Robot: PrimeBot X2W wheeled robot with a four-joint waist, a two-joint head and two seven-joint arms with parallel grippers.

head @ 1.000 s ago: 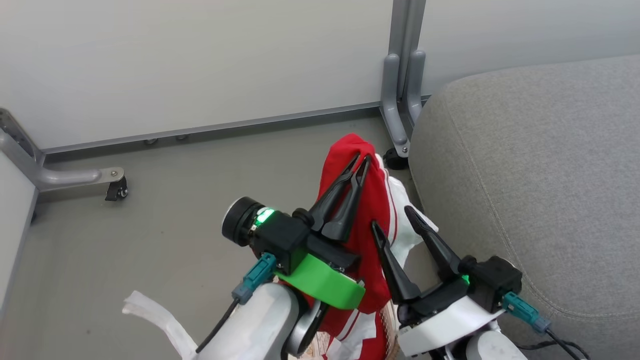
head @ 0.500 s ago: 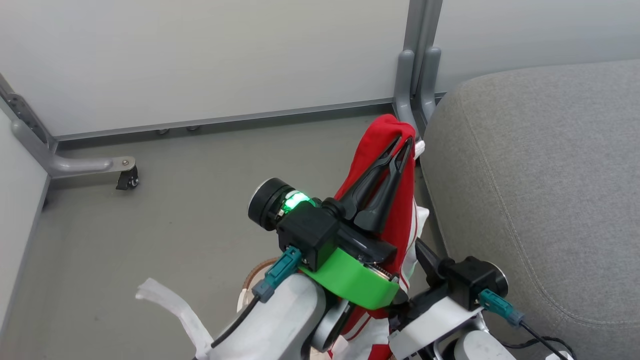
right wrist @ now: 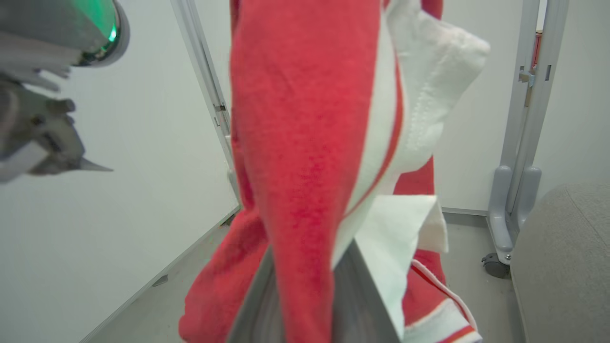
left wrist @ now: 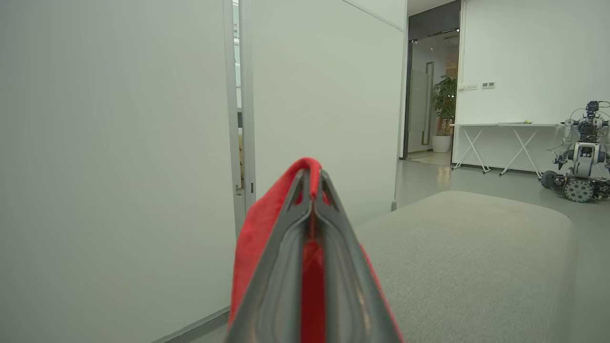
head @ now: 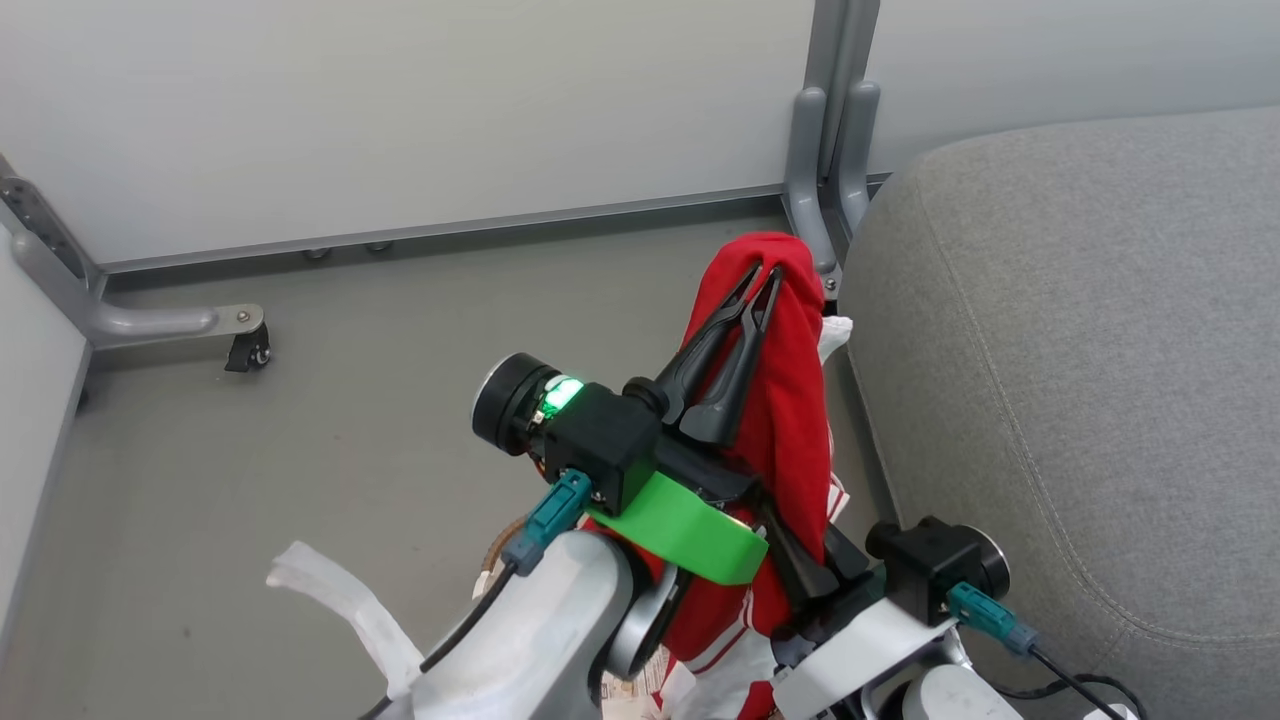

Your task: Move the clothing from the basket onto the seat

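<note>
Swung closer to the seat (head: 1080, 350) than a second ago, the clothing (head: 790, 400) now hangs in the air just beside the cushion's left edge, not on it.

At far left in the head view, a caster (head: 245, 352) on a grey partition foot rests on the floor. A white strip (head: 340, 610) trails near the left forearm, and a sliver of the basket (head: 497, 548) rim shows behind that arm. At centre, the left gripper (head: 762, 285) is clamped on the red fabric's topmost fold, its fingers pressed together and pointing up and to the right. The garment drapes down from there, with white panels showing at its right side and lower end. Below it, the right gripper (head: 812, 560) is half buried in the folds. Its wrist view shows red and white cloth over its fingers (right wrist: 362, 295), which are now closed on the fabric.

The left wrist view shows the pinched red fold (left wrist: 257, 228), then the grey cushion (left wrist: 467, 247). A folding table (left wrist: 505, 125) and another robot (left wrist: 581, 157) stand far beyond it to the right.
</note>
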